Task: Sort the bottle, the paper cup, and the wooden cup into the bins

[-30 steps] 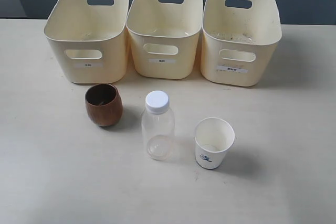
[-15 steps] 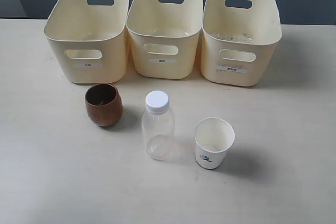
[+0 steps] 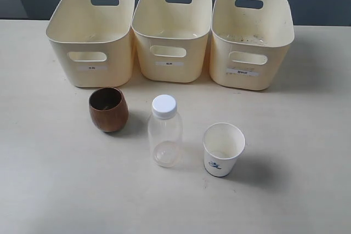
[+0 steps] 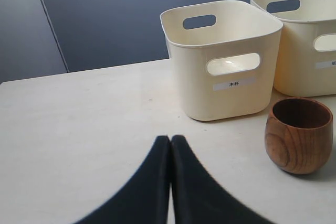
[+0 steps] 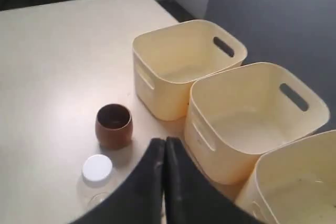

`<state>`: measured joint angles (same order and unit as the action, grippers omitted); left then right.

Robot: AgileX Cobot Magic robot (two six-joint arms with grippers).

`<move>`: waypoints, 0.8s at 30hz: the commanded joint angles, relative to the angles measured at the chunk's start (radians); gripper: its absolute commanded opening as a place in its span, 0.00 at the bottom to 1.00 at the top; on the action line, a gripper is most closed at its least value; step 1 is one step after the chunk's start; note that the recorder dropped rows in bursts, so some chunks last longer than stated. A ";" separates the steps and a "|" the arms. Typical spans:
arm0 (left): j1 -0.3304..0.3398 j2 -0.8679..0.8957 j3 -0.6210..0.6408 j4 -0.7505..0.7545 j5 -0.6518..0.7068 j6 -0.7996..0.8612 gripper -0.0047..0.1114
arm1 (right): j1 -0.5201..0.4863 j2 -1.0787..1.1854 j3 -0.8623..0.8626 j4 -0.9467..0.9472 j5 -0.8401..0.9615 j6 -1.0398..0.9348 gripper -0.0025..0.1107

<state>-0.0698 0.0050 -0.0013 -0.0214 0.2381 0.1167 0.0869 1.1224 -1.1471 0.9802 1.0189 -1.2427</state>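
Your left gripper (image 4: 170, 145) sits low over the worktop (image 4: 79, 124), jaws together, holding nothing, well away from the wooden cup (image 4: 298, 135). Your right gripper (image 5: 164, 148) hangs high up, off to the right of the bins (image 5: 252, 119), jaws together, empty. The bottle (image 3: 165, 131) stands between wooden cup and paper cup (image 3: 223, 149), before the bins.

Three bins (image 3: 171, 31) stand side by side across the upper frame, nearly touching. Below them the wooden cup (image 3: 108, 109), bottle (image 3: 165, 130) and paper cup (image 3: 223, 149) stand apart with open gaps. The table (image 3: 49, 190) lies bare along the lower frame and both side edges.
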 commanded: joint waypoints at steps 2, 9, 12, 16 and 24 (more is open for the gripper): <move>-0.004 -0.005 0.001 -0.002 0.000 -0.002 0.04 | 0.300 0.206 -0.005 -0.345 -0.243 0.035 0.02; -0.004 -0.005 0.001 -0.002 0.000 -0.002 0.04 | 0.433 0.432 -0.041 -0.374 -0.310 0.117 0.02; -0.004 -0.005 0.001 -0.002 0.000 -0.002 0.04 | 0.433 0.458 -0.045 -0.362 -0.291 0.129 0.10; -0.004 -0.005 0.001 -0.002 0.000 -0.002 0.04 | 0.433 0.467 -0.045 -0.336 -0.289 0.151 0.36; -0.004 -0.005 0.001 -0.002 0.000 -0.002 0.04 | 0.433 0.467 -0.045 -0.201 -0.164 0.182 0.64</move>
<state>-0.0698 0.0050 -0.0013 -0.0214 0.2381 0.1167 0.5160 1.5902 -1.1859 0.7354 0.8025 -1.0661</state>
